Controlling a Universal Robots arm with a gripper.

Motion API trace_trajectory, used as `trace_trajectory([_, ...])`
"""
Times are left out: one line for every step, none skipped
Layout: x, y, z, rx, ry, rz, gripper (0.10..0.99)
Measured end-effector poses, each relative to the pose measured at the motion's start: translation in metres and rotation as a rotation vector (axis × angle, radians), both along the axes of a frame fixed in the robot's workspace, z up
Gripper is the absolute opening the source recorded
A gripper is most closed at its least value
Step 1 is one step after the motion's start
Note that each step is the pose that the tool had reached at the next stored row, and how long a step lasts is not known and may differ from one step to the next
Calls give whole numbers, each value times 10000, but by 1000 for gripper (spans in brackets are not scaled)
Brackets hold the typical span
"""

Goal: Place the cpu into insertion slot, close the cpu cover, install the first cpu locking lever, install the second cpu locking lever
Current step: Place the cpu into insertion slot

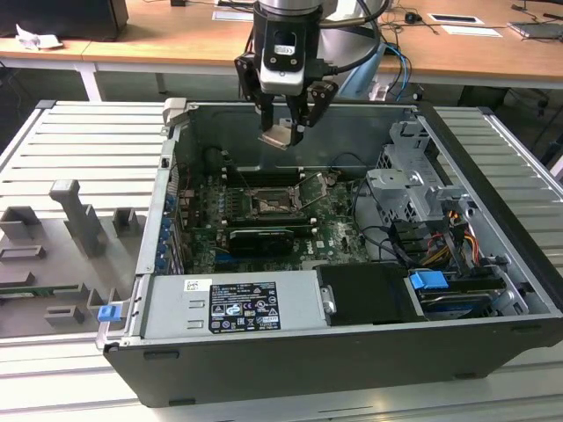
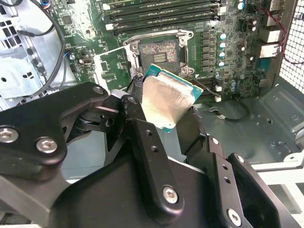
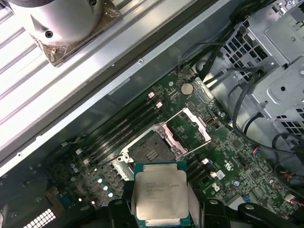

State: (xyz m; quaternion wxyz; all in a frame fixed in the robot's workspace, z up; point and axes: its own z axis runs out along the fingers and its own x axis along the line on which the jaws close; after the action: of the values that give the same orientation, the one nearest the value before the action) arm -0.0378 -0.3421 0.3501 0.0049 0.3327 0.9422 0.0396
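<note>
My gripper hangs above the open computer case, shut on the cpu, a flat silver-grey square with a green edge. The chip sits tilted between the black fingers in the second wrist view and is held by two opposite edges in the first wrist view, cpu. Well below it on the green board lies the insertion slot, a dark square socket with nothing in it. The cpu cover stands swung open beside the socket, cover.
Long black memory slots run beside the socket. A metal drive cage with cables fills the case's side at the exterior view's right; a power supply lies at the front. Grey fixtures stand on the slatted table at the left.
</note>
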Motion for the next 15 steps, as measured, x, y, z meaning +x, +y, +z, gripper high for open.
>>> trace_trajectory([0, 0, -5, 0, 0, -106, 529])
trace_trajectory([0, 0, -10, 1, 0, -215, 529])
trace_trajectory([0, 0, -16, 0, 0, -366, 529])
trace_trajectory([0, 0, -20, 0, 0, -473, 529])
trace_trajectory([0, 0, -26, 1, -1, -587, 529])
trace_trajectory([0, 0, -29, 0, 0, -655, 529])
trace_trajectory([0, 0, -32, 0, 0, -720, 529])
trace_trajectory([0, 0, -37, 0, 0, -859, 529])
trace_trajectory([0, 0, -42, 0, 0, -1000, 529])
trace_trajectory([0, 0, -48, 1, 0, -1139, 529])
trace_trajectory([0, 0, -51, 1, 0, -1224, 529])
trace_trajectory([0, 0, -57, 0, 0, -1381, 529])
trace_trajectory([0, 0, -60, 0, 0, -1486, 529])
trace_trajectory([0, 0, -63, 0, 0, -1559, 529])
trace_trajectory([0, 0, -67, 0, 0, -1674, 529])
